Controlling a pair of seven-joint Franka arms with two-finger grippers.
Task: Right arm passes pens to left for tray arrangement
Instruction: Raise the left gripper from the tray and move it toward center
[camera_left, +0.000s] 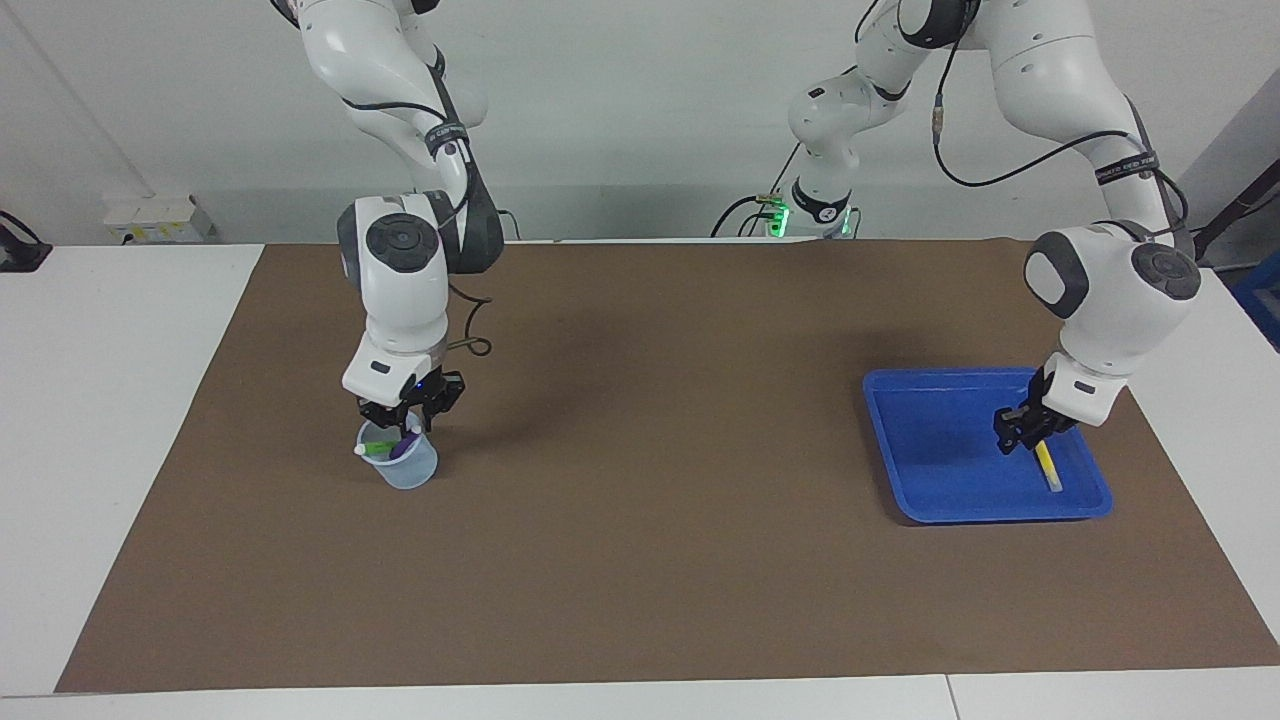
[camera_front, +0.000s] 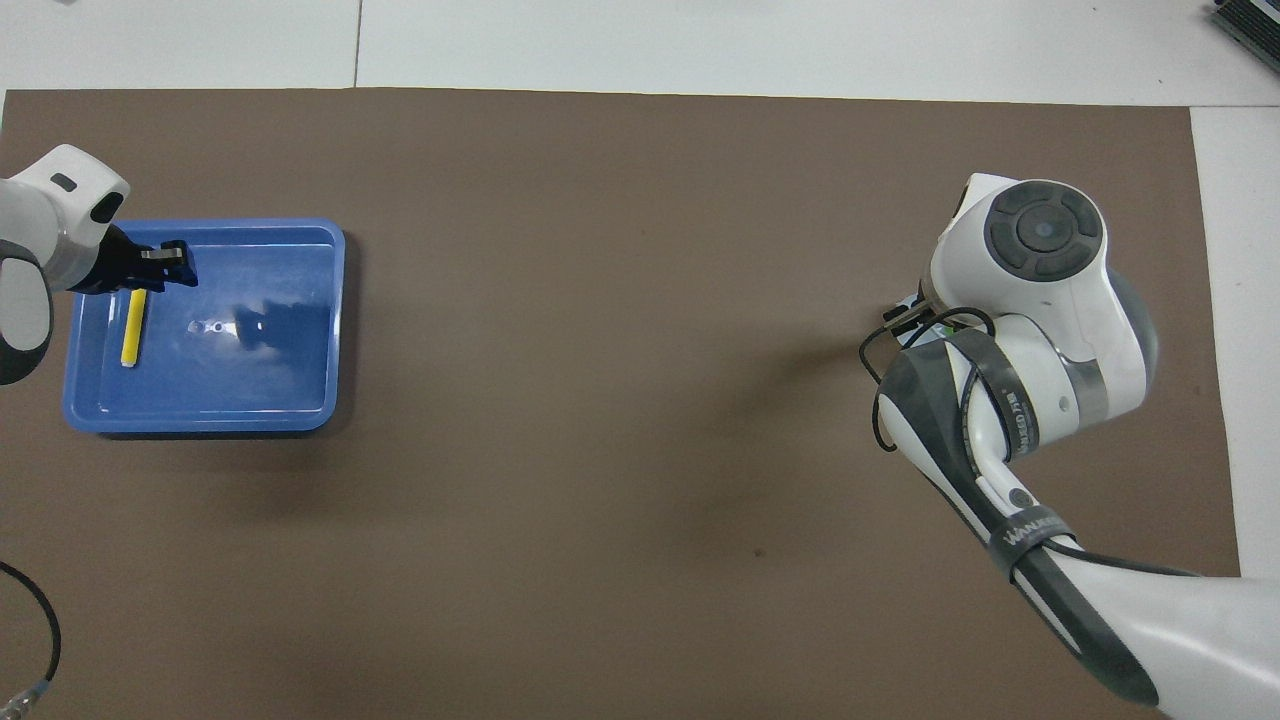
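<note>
**A:** Lay a clock face on the brown mat (camera_left: 640, 580), six at the robots and twelve away from them. What comes first, working outward from six?

**B:** Out at nine sits the blue tray (camera_front: 250, 395), toward the left arm's end of the table. The yellow pen (camera_front: 130, 335) lies flat inside it, close along the tray's own nine o'clock rim. It runs from six to twelve, with its white tip at the twelve end.

**A:** And the left gripper (camera_left: 1012, 440)?

**B:** It hangs over the tray, just beside the yellow pen, and carries nothing. Its tips are spread part way.

**A:** Now the three o'clock end.

**B:** A small translucent cup (camera_left: 405, 470) stands upright on the mat there, about as far from the robots as the tray. Two pens lean in it. The purple pen (camera_left: 405, 446) points its white tip up toward the gripper. The green pen (camera_left: 372, 450) is tilted lower, and its white tip pokes out over the cup's rim.

**A:** Is the right gripper (camera_left: 400, 420) pinching one of them?

**B:** It is down at the cup's mouth, right above the purple pen. Whether it is pinching that pen or merely poised on it, I cannot tell. From overhead, the right arm's wrist (camera_front: 1040, 260) hides most of the cup and pens.
</note>
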